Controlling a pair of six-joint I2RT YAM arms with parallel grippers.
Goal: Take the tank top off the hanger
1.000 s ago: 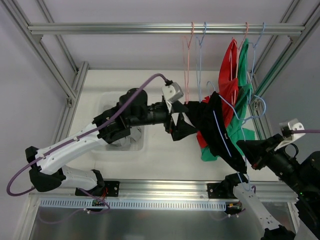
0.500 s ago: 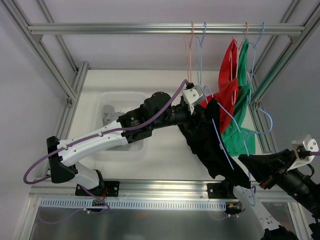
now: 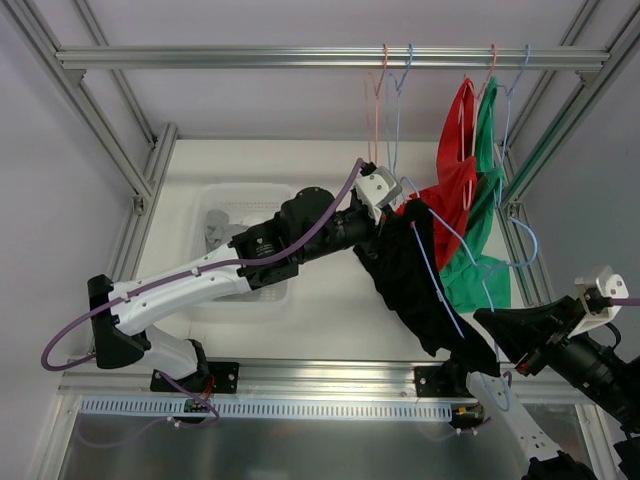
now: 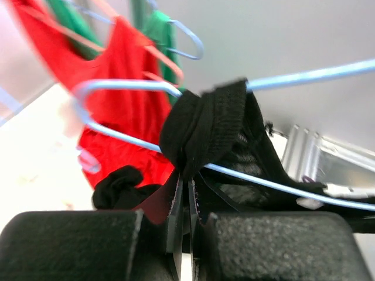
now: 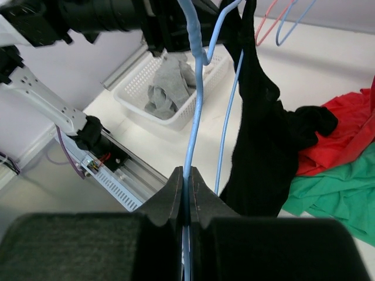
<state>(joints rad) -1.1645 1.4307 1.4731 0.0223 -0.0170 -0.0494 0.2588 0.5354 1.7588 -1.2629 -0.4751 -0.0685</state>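
One black tank top (image 3: 405,270), its strap a ribbed knit, hangs limp on one thin blue wire hanger (image 5: 197,99) at centre right of the overhead view. Just beyond it hang two more tops, one red (image 3: 458,130) and one green (image 3: 487,130). The left gripper (image 4: 186,181) is pinched tight on the black strap, and the right gripper (image 5: 186,175) is clamped on the hanger's wire.

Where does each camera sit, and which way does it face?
Top external: above and behind, looking down on left arm, right arm and white table.
Left wrist: faces along the left fingers, shut on the black tank top.
Right wrist: faces along the right fingers, shut on the blue hanger.
Shared: all show that tank top and hanger.
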